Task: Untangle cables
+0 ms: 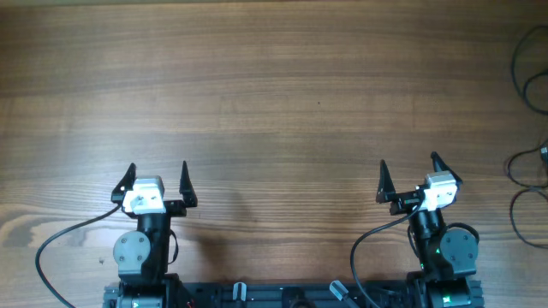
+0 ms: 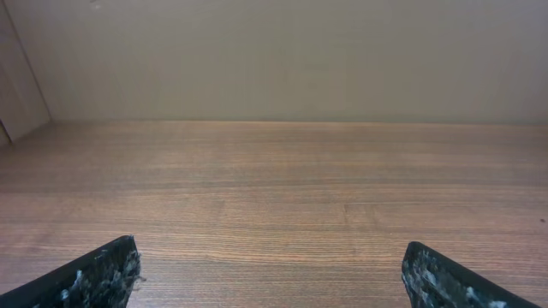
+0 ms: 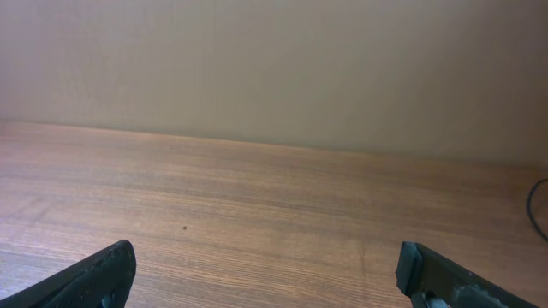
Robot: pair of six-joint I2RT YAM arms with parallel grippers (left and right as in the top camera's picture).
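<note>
Overhead, you see a wood-grain bench [image 1: 274, 94] with both arms sitting along the lower edge of the frame. The left fingers [image 1: 183, 184], at lower left, are spread wide with nothing between them. The right fingers [image 1: 383, 182], at lower right, are also spread wide and grip nothing. Both pairs point toward the top of the frame, with their tips over bare wood. A thicker black lead [image 1: 53, 244] curves out from the base of each arm near the bottom edge.

The cables [image 1: 515, 64] lie at the far right edge of the overhead frame as thin black loops. One loop is at upper right and more are at mid right, and all are partly cut off by the frame border. You cannot tell from here whether the loops cross or join, because they run out of view. They are well apart from both pairs of fingers, and the right pair is the nearer.

From the left wrist, the left fingers [image 2: 94, 278] show as two dark tips in the lower corners. Bare bench lies between them and a pale wall [image 2: 274, 51] stands beyond.

From the right wrist, the right fingers [image 3: 94, 275] stand equally wide in the lower corners. A thin black arc of the cables [image 3: 533, 205] shows at the right edge at mid height, resting on the bench well ahead of the fingertips.
</note>
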